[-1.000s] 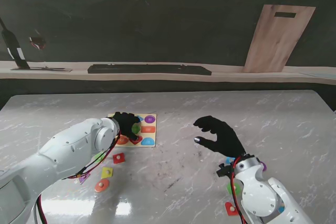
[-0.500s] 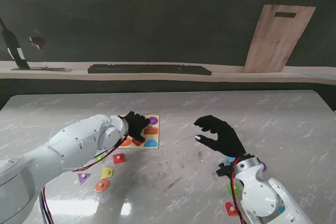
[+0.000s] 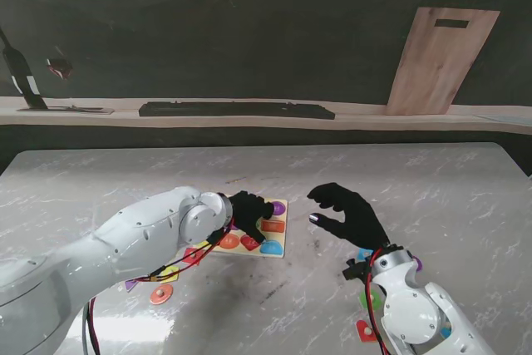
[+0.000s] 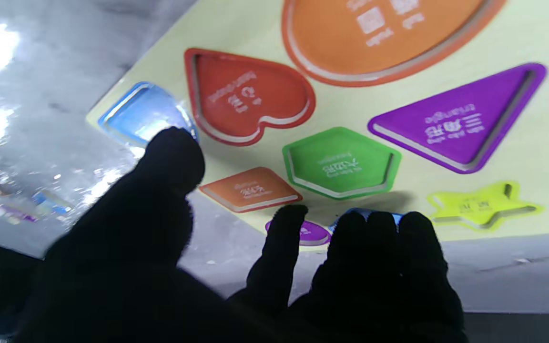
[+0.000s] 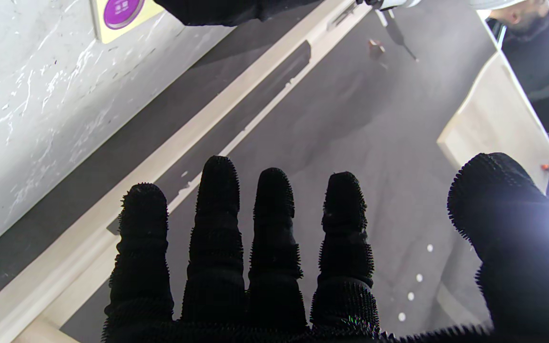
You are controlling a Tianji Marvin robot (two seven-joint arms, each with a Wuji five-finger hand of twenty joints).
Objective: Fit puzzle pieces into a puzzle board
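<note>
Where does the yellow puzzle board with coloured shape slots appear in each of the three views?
Stand view: yellow puzzle board at table centre, under the left hand.
Left wrist view: board fills the frame beyond the fingers.
Right wrist view: only a corner.
Shared landmark: its purple round slot.

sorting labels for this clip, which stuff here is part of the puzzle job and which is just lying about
Part of the job:
puzzle board
loose puzzle pieces by each arm
left hand, on the board
right hand, open, holding nothing

Just lying about:
wooden cutting board against the wall
long dark bar on the ledge
</note>
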